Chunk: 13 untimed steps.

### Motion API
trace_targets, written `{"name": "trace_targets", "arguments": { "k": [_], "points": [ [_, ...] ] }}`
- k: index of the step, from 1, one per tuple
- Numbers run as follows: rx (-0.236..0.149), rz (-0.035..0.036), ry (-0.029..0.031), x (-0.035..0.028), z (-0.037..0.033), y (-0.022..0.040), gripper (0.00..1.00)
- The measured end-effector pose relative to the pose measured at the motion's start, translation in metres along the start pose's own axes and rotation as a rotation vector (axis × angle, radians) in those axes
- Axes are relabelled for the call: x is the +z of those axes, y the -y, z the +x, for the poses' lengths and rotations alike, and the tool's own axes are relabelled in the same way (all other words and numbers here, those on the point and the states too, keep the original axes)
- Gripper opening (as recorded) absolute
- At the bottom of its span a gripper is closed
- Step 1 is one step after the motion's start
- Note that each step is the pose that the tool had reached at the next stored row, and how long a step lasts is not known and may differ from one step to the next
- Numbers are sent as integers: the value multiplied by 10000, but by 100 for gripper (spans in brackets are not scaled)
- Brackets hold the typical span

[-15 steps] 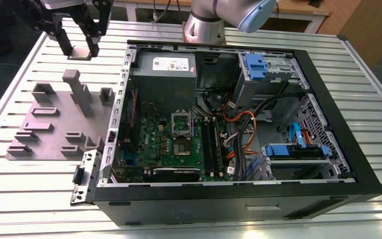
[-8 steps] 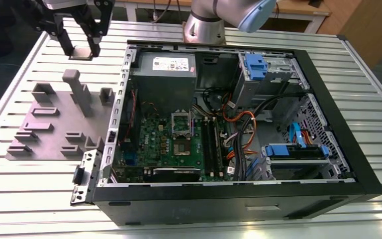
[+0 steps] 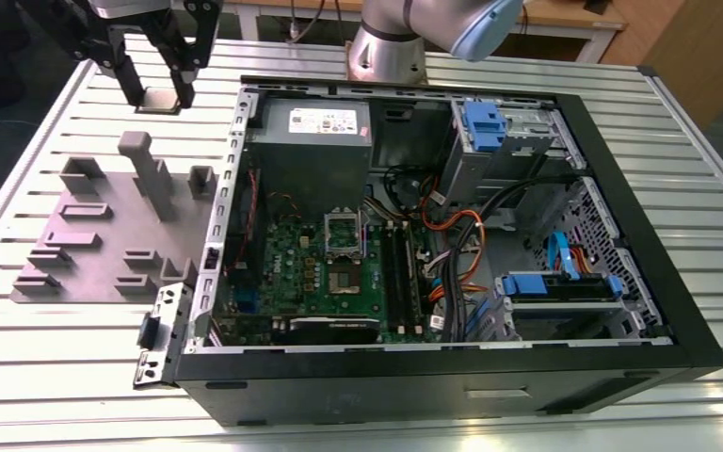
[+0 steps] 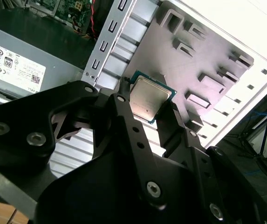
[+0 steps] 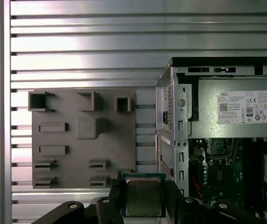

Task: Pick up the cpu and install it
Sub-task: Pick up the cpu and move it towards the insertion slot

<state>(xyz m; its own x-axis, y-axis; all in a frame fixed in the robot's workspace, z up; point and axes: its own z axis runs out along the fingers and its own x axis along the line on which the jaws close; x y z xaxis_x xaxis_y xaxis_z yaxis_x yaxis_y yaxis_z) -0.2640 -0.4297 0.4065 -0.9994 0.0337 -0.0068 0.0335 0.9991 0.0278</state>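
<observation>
End effector (image 3: 161,92): closed on the cpu (image 4: 149,98); its two fingers (image 4: 126,116) pinched opposite edges, metal top facing the wrist cameras.
Cpu position: held in the air outside the case (image 3: 663,311), off the corner by the power supply (image 3: 317,122), over the table (image 3: 60,377).
Fixture (image 3: 110,235): lay on the table just beside the case's rear wall; the cpu was apart from it.
Socket (image 3: 342,234): sat on the board (image 3: 298,278) inside the case, near its middle. Could not tell whether its lid was raised.
Risk, slip: the grip appeared to be on the thin rim only. Judged that a jolt could tilt or drop the cpu onto the slatted table.
Risk, collision: the case wall stood between cpu and socket. Judged that a low crossing would strike the wall.
Risk, crowding: memory sticks (image 3: 393,268) stood just beside the socket and cables (image 3: 450,226) hung near it. The fingers reached past the cpu's edges, so they could foul these or the socket frame.
Risk, seating: a tilted or rotated cpu would likely damage the socket contacts. Orientation marks were too small to check.
</observation>
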Motion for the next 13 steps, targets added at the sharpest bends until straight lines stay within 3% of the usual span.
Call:
{"name": "trace_targets", "arguments": {
  "k": [13],
  "points": [
    [-1, -1, 1, 2, -153, -5, 47]
  ]
}}
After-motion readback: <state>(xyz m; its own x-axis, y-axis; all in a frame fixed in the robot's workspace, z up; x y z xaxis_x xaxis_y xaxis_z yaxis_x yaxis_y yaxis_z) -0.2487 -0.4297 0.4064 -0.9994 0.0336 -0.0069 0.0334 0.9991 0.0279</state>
